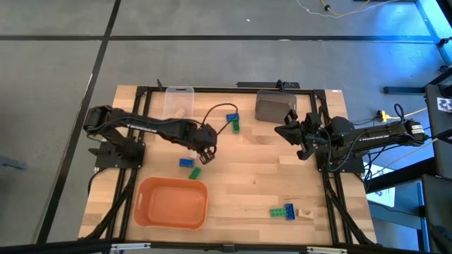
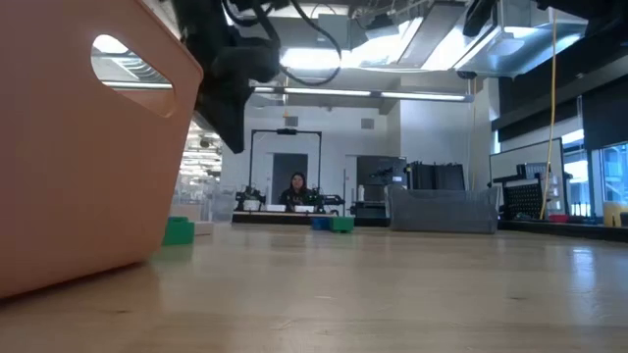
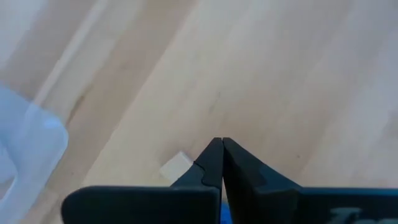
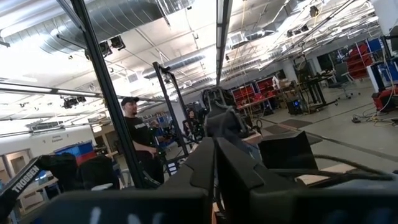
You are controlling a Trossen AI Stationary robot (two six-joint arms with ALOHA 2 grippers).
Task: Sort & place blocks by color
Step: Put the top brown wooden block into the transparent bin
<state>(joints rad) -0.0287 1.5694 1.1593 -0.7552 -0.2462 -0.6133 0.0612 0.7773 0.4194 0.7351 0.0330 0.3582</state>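
My left gripper (image 1: 205, 146) (image 3: 222, 143) is shut and hovers over the middle of the table, holding nothing I can see. A blue block (image 1: 186, 162) and a green block (image 1: 194, 172) lie on the table just near-left of it. A blue and green pair (image 1: 232, 122) (image 2: 330, 224) lies farther back. Near the right near corner lie a green-and-blue pair (image 1: 282, 211) and a tan block (image 1: 305, 212). A small tan piece (image 3: 176, 167) lies on the wood beside the left fingertips. My right gripper (image 1: 288, 131) (image 4: 215, 142) is shut, raised beside the grey bin.
An orange bin (image 1: 171, 203) (image 2: 78, 147) stands at the near left. A clear bin (image 1: 179, 102) (image 3: 25, 146) and a grey bin (image 1: 274, 107) (image 2: 442, 210) stand along the far edge. Bare wood lies between the arms. People show in the room beyond (image 4: 138, 143).
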